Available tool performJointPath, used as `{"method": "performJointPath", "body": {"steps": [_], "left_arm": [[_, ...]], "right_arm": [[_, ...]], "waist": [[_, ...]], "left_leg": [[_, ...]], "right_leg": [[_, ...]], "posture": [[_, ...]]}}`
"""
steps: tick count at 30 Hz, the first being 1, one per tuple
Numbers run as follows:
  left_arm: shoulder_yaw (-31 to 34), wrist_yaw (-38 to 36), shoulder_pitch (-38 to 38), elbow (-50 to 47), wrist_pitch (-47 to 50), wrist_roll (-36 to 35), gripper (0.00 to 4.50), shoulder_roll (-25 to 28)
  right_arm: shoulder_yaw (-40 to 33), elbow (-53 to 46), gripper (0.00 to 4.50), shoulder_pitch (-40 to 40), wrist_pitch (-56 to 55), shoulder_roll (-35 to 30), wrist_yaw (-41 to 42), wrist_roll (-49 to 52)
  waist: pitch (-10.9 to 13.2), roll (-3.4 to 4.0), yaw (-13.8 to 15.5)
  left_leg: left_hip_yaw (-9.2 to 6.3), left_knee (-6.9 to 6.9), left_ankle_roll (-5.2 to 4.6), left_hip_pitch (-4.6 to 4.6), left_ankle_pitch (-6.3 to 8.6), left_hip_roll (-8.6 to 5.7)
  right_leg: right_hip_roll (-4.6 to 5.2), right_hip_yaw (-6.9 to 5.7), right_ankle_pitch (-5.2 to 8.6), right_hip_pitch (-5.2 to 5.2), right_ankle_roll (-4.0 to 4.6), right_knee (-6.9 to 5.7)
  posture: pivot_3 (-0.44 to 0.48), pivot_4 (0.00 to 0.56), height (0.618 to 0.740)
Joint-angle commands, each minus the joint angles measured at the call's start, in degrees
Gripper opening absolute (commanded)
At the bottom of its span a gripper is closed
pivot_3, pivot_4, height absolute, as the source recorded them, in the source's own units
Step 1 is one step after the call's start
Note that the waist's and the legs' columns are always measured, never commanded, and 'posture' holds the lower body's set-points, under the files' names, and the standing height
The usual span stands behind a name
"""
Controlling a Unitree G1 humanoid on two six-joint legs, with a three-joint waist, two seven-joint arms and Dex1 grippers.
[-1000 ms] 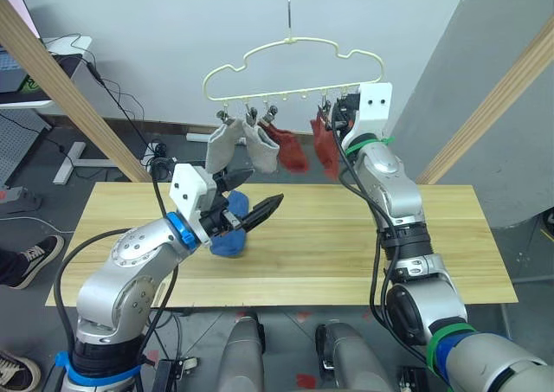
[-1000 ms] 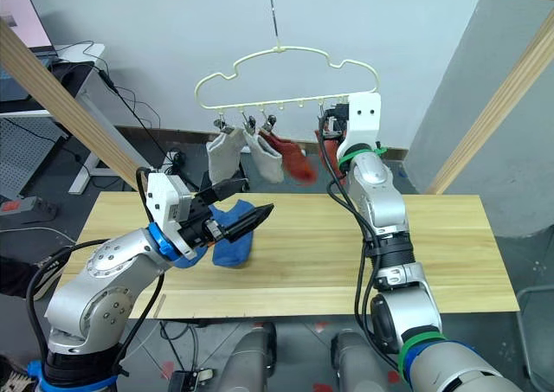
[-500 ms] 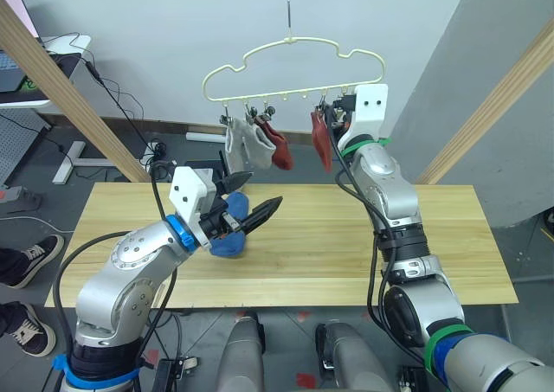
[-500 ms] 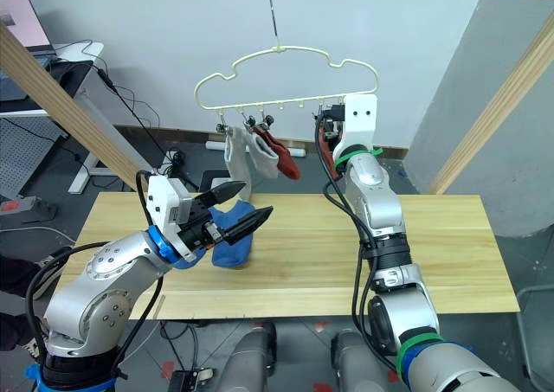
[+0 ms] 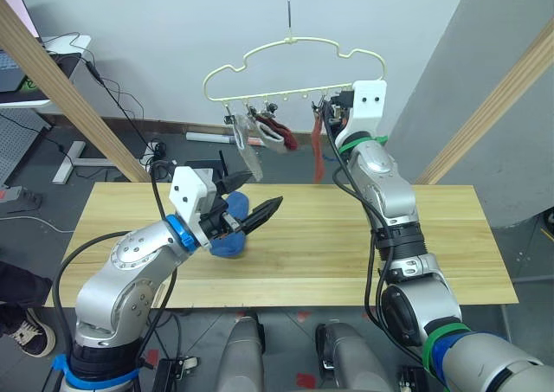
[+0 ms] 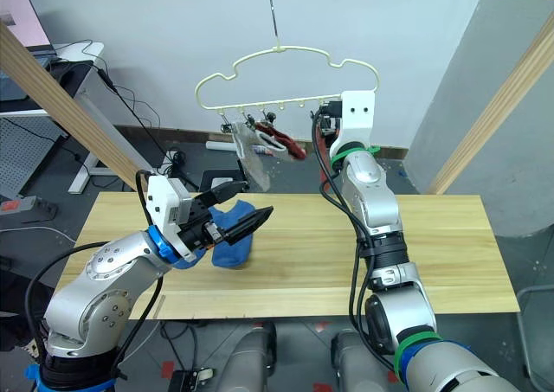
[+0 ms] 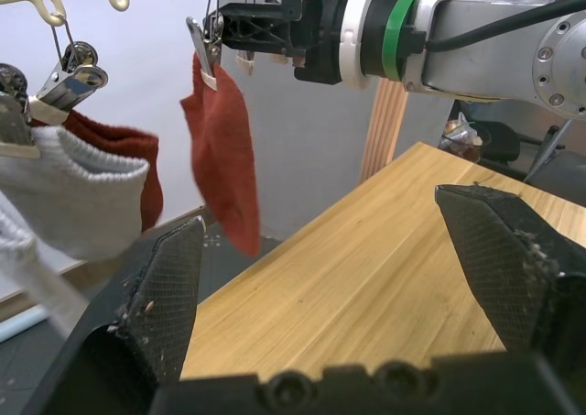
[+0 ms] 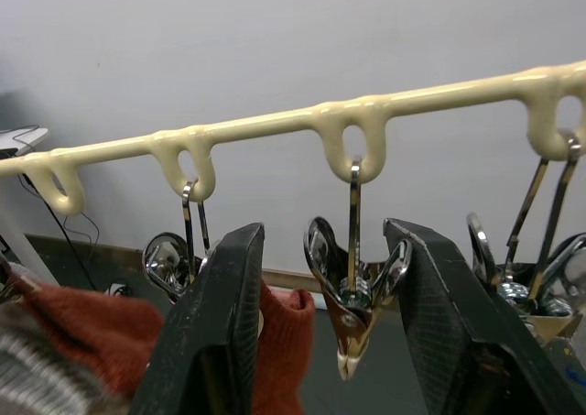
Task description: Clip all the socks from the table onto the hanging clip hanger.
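Your right gripper (image 8: 334, 342) hangs open around an empty clip (image 8: 352, 291) on the hanger (image 5: 294, 67), beside the hung red sock (image 7: 222, 154). Your left gripper (image 5: 247, 197) gapes, empty, high above the blue sock (image 5: 232, 236) below the hanger. Next: grasp that sock.

Light wood table (image 5: 346, 245), blue socks (image 6: 232, 240) on it

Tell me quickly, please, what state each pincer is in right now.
Left pincer: open, holding nothing, above the blue sock.
Right pincer: open around an empty clip.
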State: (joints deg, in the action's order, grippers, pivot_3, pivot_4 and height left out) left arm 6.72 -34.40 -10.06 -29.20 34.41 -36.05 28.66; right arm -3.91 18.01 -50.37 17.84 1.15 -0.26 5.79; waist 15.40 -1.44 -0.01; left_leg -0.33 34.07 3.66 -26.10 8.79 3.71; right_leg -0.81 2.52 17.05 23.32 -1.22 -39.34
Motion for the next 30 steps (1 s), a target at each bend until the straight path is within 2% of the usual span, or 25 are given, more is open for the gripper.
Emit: {"method": "performJointPath", "body": {"steps": [1, 8, 11, 14, 18, 22, 24, 30], "left_arm": [[0.10, 0.01, 0.48, -3.05, -0.73, -0.84, 4.50, 0.18], [0.11, 0.12, 1.24, -3.75, -0.68, -0.89, 4.50, 0.17], [0.00, 0.21, 1.38, -3.81, -0.60, -0.85, 4.50, 0.05], [0.06, 0.32, 1.67, -4.07, -0.50, -0.91, 4.50, -0.02], [0.05, 0.75, 1.81, -4.04, -0.33, -0.92, 4.50, -0.29], [-1.54, 2.46, 2.55, -2.88, 0.04, 1.13, 4.50, -0.77], [-4.15, 5.13, 1.93, 0.40, 0.44, 5.65, 4.50, -0.49], [-11.74, 11.71, -5.17, 19.49, -3.49, 20.36, 4.50, -2.19]], "right_arm": [[-0.12, -2.61, 2.14, -1.92, -1.68, 0.28, -0.31, 0.29], [0.04, -3.40, 2.14, -1.69, -1.40, 0.66, -0.21, 0.51], [-0.05, -3.16, 1.56, -1.67, -1.28, 0.76, -0.22, 0.58], [-0.08, -3.26, 0.59, -1.50, -1.21, 0.77, -0.23, 0.58], [-0.49, -2.95, 0.01, -1.84, -1.22, 0.28, 0.04, 0.75], [-0.75, -3.43, 0.01, -1.89, 0.18, -1.12, 1.40, 1.06], [-0.58, -3.76, 0.01, -1.90, 1.81, -2.55, 3.80, 1.73], [0.61, -5.61, 0.01, -0.61, 6.03, -6.61, 9.95, 3.09]], "waist": [[0.00, 0.00, 0.00], [0.00, 0.00, 0.00], [0.00, 0.00, 0.01], [0.00, 0.00, 0.00], [0.00, 0.00, 0.01], [0.00, 0.00, 0.01], [0.00, 0.00, 0.01], [0.01, 0.02, 0.05]], "left_leg": [[0.00, 0.00, 0.00, 0.00, 0.00, 0.00], [0.00, 0.00, 0.00, 0.00, 0.00, 0.00], [0.00, 0.00, 0.00, 0.00, 0.00, 0.00], [0.00, 0.00, 0.00, 0.00, 0.00, 0.00], [-0.01, 0.00, 0.00, 0.00, 0.00, 0.00], [0.00, 0.00, 0.00, 0.00, 0.00, 0.00], [0.00, 0.00, 0.00, 0.00, 0.00, -0.01], [0.04, 0.01, -0.01, 0.08, -0.01, -0.01]], "right_leg": [[0.00, 0.00, 0.00, 0.00, 0.00, 0.00], [0.00, 0.00, 0.00, 0.00, 0.00, 0.00], [0.00, 0.00, 0.00, 0.00, 0.00, -0.01], [0.00, 0.00, 0.00, 0.00, 0.00, 0.00], [0.00, -0.01, 0.00, 0.00, 0.00, -0.01], [0.00, 0.01, 0.00, 0.00, 0.00, 0.00], [0.01, 0.01, 0.00, 0.00, 0.00, 0.00], [-0.01, 0.02, 0.00, -0.01, -0.01, -0.07]], "posture": [[0.113, 0.268, 0.740], [0.113, 0.264, 0.740], [0.112, 0.277, 0.740], [0.112, 0.272, 0.740], [0.111, 0.271, 0.740], [0.107, 0.276, 0.740], [0.099, 0.277, 0.740], [0.075, 0.282, 0.740]]}}
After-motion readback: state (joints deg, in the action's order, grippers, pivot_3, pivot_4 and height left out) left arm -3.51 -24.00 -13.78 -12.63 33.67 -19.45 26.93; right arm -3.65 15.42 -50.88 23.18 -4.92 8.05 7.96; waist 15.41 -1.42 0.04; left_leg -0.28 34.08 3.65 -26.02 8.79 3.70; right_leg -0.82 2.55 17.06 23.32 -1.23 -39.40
